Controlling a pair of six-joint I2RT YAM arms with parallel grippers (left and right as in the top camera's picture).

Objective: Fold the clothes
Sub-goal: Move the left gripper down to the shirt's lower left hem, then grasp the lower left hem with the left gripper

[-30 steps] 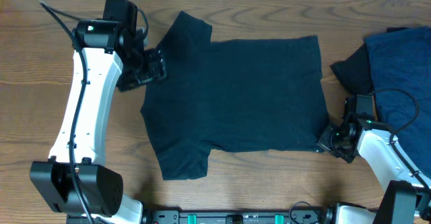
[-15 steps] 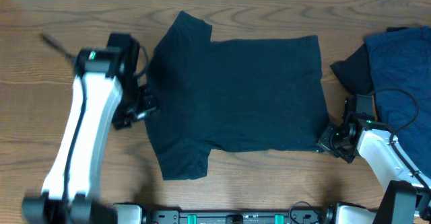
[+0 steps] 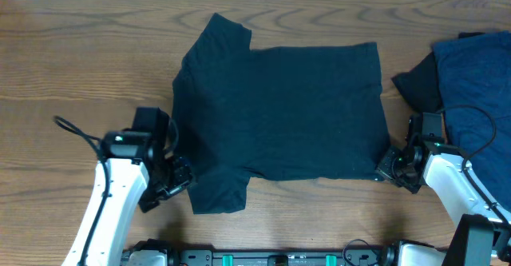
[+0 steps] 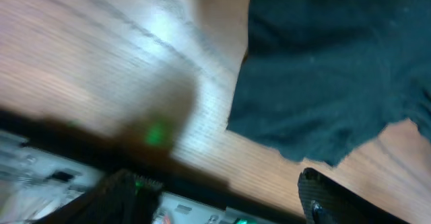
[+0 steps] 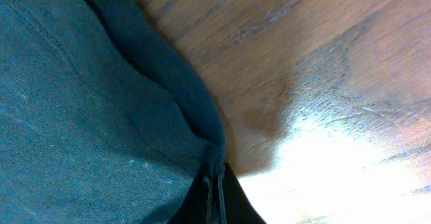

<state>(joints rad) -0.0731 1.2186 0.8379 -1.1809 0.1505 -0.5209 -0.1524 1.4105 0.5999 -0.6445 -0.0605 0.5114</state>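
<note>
Shirt (image 3: 279, 114) flat, no fold made yet; my right end effector (image 3: 390, 168) pinches its lower-right hem; left end effector (image 3: 177, 178) wide beside lower-left sleeve.

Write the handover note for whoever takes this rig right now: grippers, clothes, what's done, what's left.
Left gripper: open, holding nothing, beside the T-shirt at its sleeve on the robot's side.
Right gripper: shut on the T-shirt's hem corner, low against the table.
Clothes: T-shirt spread flat, no fold in it; more dark garments heaped at the right edge.
Done: shirt laid out, one corner gripped.
Left: probably grip the sleeve side, make every fold, then take the heap.
</note>
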